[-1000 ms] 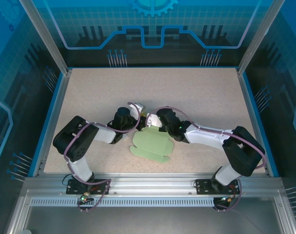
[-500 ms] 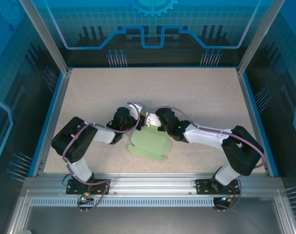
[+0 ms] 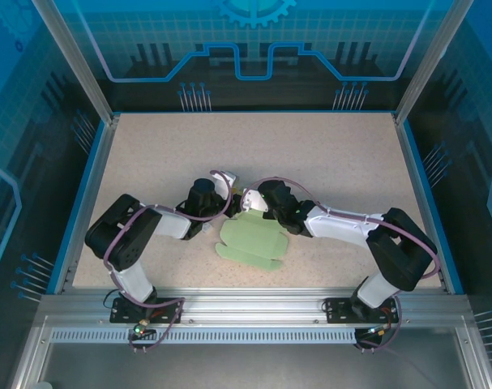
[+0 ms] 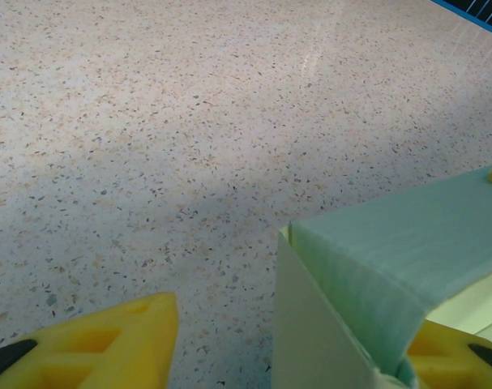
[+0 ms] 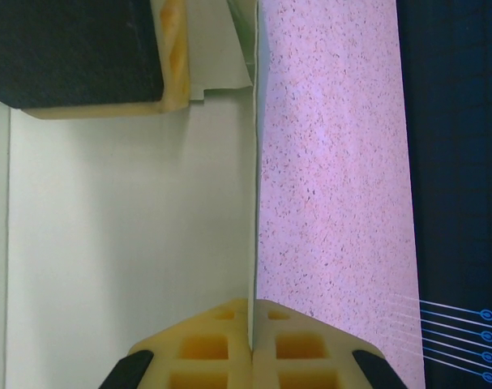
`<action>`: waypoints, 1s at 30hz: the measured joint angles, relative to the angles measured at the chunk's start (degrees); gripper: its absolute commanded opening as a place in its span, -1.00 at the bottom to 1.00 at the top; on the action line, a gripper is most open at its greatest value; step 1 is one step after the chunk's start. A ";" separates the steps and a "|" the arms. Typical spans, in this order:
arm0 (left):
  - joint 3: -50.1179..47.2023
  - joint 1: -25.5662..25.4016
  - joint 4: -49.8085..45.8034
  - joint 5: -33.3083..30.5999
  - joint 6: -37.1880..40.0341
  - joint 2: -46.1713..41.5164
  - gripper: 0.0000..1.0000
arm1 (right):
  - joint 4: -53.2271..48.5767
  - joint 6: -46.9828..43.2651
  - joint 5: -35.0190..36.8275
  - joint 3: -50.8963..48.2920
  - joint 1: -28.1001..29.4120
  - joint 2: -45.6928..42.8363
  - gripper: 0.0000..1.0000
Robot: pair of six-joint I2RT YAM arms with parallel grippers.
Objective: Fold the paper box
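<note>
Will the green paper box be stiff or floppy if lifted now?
Probably floppy: the paper box is a thin sheet, seen edge-on in the shut right gripper. Likely light, so a nudge may slide it. Its raised flap holds a crease, suggesting some stiffness.

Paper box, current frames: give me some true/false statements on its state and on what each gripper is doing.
1. The pale mint-green cardboard paper box lies on the speckled table between the two arms. True.
2. The right gripper is open and clear of the box. False: its yellow fingers are shut on a thin edge of the sheet.
3. The left gripper has its jaws apart, with bare table showing between one finger and a raised flap. True.
4. The box is fully assembled and stands upright. False: it is mostly a flat die-cut sheet.
5. In the top view, both grippers meet at the sheet's far edge. True.
</note>
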 measured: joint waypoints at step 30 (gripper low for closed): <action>2.19 0.09 0.52 2.75 -0.15 2.93 -0.04 | -1.90 1.38 1.60 0.61 -0.02 0.13 -0.98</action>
